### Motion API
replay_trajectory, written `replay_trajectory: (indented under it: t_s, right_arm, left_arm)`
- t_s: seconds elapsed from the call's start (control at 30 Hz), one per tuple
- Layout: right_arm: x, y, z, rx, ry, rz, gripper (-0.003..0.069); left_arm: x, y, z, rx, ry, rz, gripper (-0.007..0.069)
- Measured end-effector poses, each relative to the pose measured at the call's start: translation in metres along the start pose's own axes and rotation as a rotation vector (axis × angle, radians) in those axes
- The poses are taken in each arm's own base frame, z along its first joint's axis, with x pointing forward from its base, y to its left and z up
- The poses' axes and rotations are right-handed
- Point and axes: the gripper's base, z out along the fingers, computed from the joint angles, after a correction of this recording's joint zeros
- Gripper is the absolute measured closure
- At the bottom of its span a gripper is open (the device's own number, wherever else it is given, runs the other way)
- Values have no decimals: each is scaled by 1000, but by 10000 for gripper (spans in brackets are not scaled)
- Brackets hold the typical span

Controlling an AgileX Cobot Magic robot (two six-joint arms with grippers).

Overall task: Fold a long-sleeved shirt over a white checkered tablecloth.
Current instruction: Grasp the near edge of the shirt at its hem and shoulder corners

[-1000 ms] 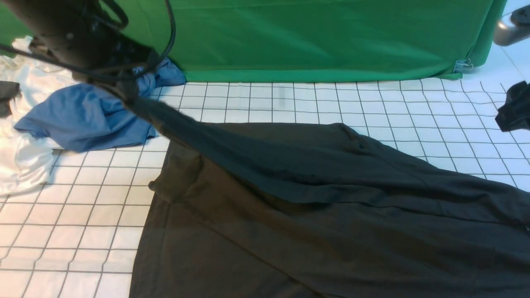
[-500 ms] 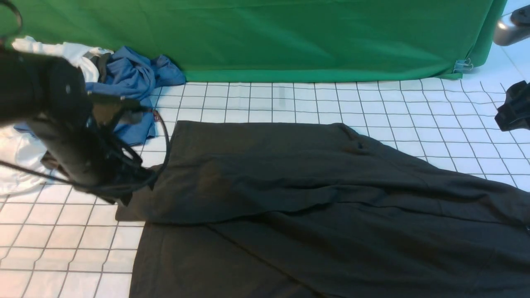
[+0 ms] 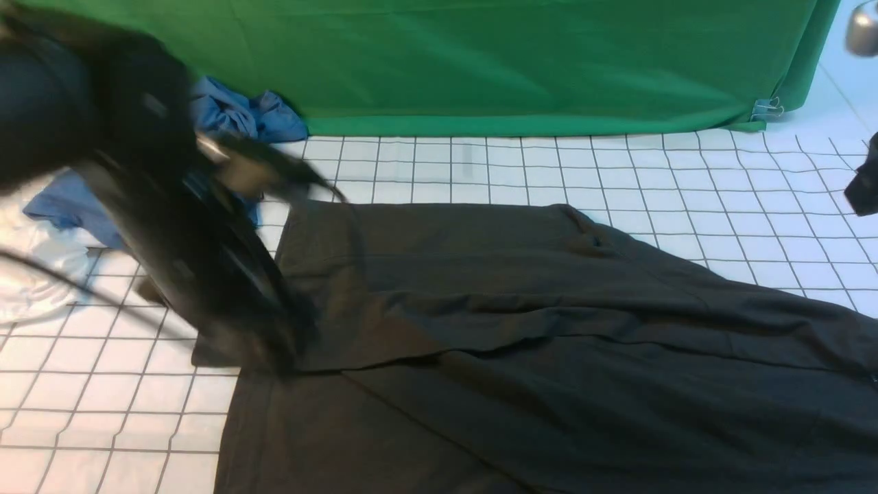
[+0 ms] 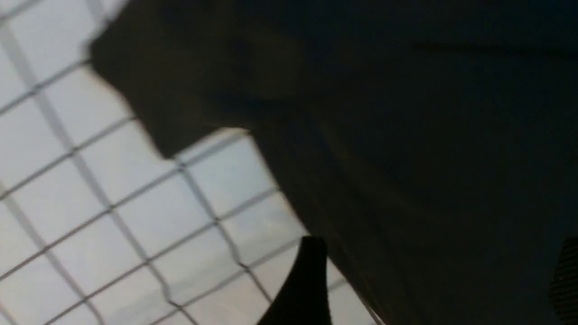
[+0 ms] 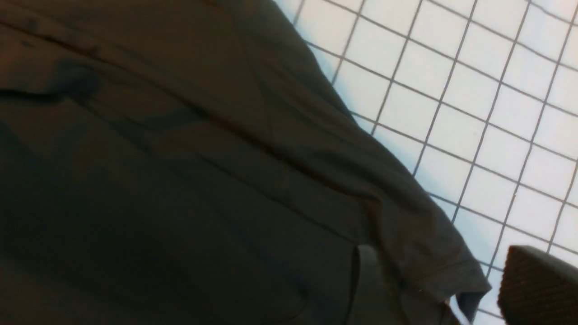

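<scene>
white checkered tablecloth [image 3: 480, 168] under everything: flat, matte, thin dark grid of squares, faint grey smudge near the far edge.

long-sleeved shirt [image 3: 549, 329] spread on that cloth from centre to the right and near edges of the front view. soft black knit, dull, shallow creases running crosswise. straight far hem. long band of the fabric laid across the body, its blunt end poking past the shirt's left side onto the grid.

plain green backdrop [image 3: 480, 62] hanging behind, smooth with slack folds, pinned at its right corner by a small metal clip [image 3: 767, 106].

left arm [image 3: 171, 226] black and glossy, smeared by blur, low over the shirt's left side.

blue garment [image 3: 233, 116] crumpled in a heap at far left, beside rumpled white garments [image 3: 34, 274].

left gripper [image 4: 438, 253] with dark fingers [image 4: 307, 280] set wide apart, clamped on nothing, shirt and grid below.

right gripper [image 5: 440, 253] also parted, ribbed pad [image 5: 537, 284] off to one side, nothing pinched, above a loose edge of the shirt. seen at the front view's far right margin.
</scene>
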Motion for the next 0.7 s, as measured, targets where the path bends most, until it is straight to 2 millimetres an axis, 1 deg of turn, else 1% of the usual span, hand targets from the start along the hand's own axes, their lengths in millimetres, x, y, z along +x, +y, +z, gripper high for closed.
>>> replay_trajectory:
  t_s: [0.03,0.07,0.17,0.2,0.23,0.33,0.43,0.53,0.7]
  right_arm:
    - [2,3,-9,-10,-24,5,249]
    - [3,4,-13,-13,-35,6,249]
    - [8,22,-45,-36,-125,-23,249]
    - [10,30,-55,-46,-154,-47,249]
    - [11,36,-61,-56,-169,-65,249]
    - [16,54,-78,-100,-204,-129,249]
    - [20,67,-85,-139,-198,-179,249]
    - [22,73,-85,-162,-173,-205,249]
    - [25,76,-86,-172,-163,-213,249]
  left_arm:
    - [5,-18,9,11,48,84,15]
    - [7,-25,12,15,65,116,18]
    - [33,-68,43,34,187,332,41]
    - [43,-77,54,40,215,378,45]
    - [50,-84,61,43,232,419,46]
    - [74,-95,83,49,269,495,48]
    - [94,-98,100,51,278,528,48]
    - [102,-98,104,44,247,541,49]
    - [105,-96,104,29,219,526,66]
